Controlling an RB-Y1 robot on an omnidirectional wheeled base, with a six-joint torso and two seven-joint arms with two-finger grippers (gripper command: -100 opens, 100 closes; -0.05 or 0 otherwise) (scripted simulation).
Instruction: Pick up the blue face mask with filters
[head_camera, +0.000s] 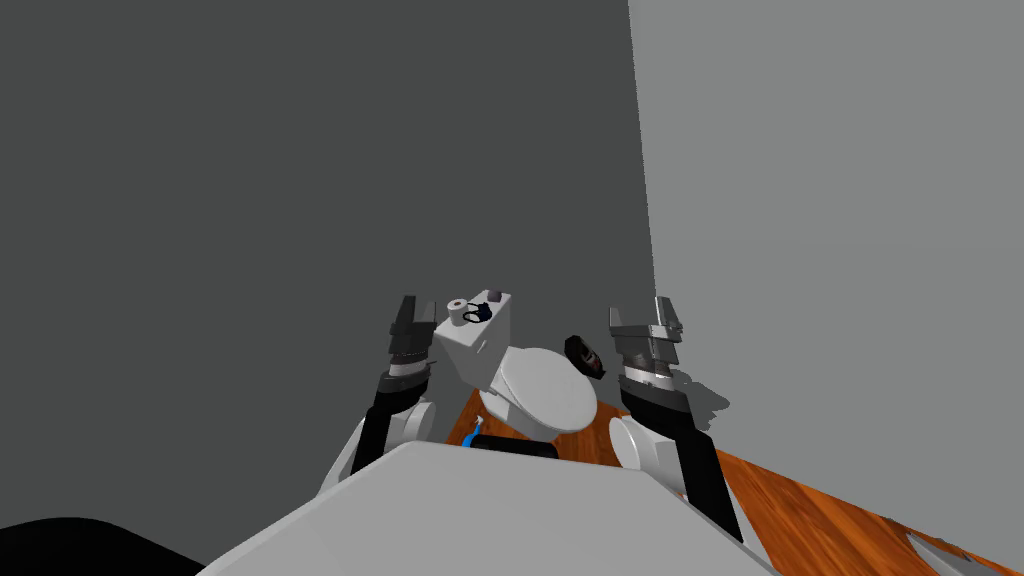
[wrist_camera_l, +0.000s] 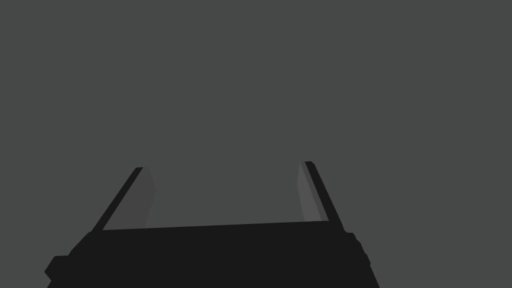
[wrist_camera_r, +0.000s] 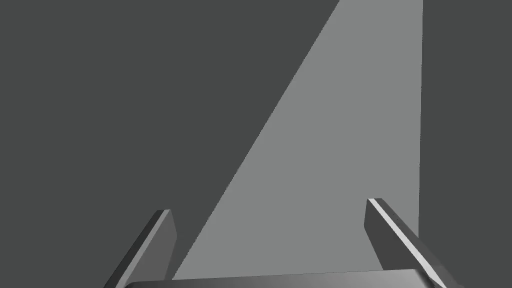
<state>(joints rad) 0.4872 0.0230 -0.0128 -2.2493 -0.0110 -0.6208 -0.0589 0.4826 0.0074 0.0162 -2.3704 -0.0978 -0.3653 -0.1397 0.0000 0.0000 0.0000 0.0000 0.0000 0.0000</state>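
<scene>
1. The dark blue face mask (head_camera: 478, 313) lay on top of the white toilet tank (head_camera: 482, 348), at 3 o'clock from a paper roll (head_camera: 458, 310). It was too small to tell its long axis or facing.
2. The left gripper (head_camera: 415, 308) pointed up at the tank's 9 o'clock, fingers spread and empty.
3. The right gripper (head_camera: 643, 314) stood at 3 o'clock from the toilet lid (head_camera: 545, 390), also spread and empty.

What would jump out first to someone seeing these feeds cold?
The white toilet, straight ahead between my arms on the orange wood floor, draws the eye. On its tank sit a white paper roll and the small dark blue face mask; the left claw and right claw flank it, both open.
</scene>
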